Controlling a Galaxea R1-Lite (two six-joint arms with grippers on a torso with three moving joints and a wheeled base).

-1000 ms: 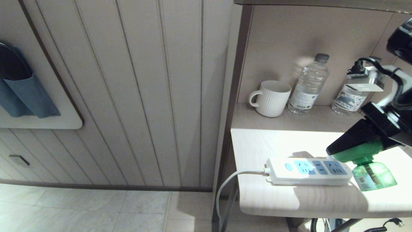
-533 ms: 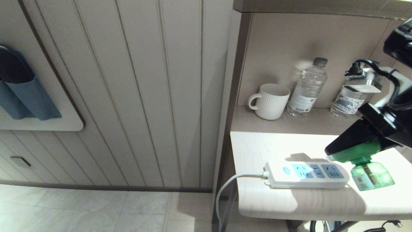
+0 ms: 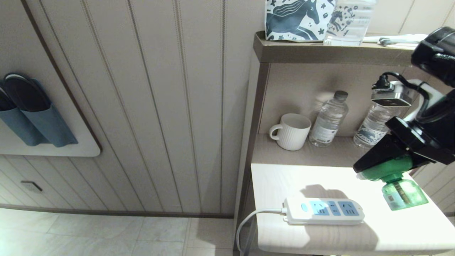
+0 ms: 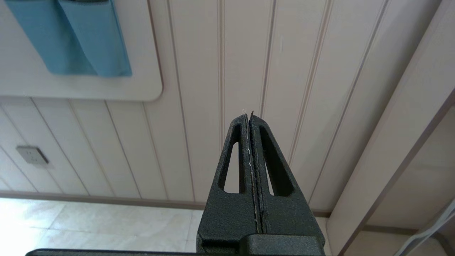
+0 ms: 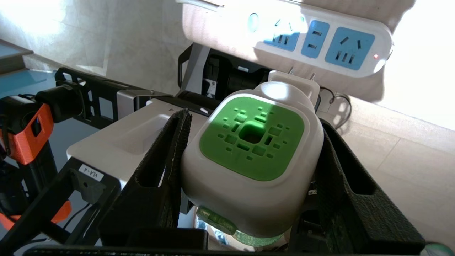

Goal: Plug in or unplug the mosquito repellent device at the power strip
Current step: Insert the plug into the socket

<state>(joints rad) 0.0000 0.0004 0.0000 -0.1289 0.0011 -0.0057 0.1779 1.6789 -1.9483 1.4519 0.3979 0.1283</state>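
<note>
The white power strip point(image 3: 323, 211) with light-blue socket panels lies on the pale table point(image 3: 277, 177); its sockets are bare. My right gripper point(image 3: 362, 170) is shut on the mosquito repellent device point(image 3: 401, 190), which hangs in the air just right of and above the strip's end, its green bottle pointing down. In the right wrist view the fingers point(image 5: 167, 156) clamp the device's white head with green centre point(image 5: 252, 142), and its two prongs point at the power strip point(image 5: 320, 39) with a gap between. My left gripper point(image 4: 249, 115) is shut and empty, facing the panelled wall.
A white mug point(image 3: 291, 131) and two clear water bottles point(image 3: 327, 121) stand in the recess behind the table. An upper shelf point(image 3: 320, 53) carries a horse-patterned box point(image 3: 295, 17). The strip's white cord point(image 3: 249, 220) drops off the table's left edge. Blue slipper holders point(image 3: 35, 117) hang on the wall.
The whole head view has shifted down, bringing the upper shelf into sight. The device in my right gripper now stands farther from the strip's right end than before.
</note>
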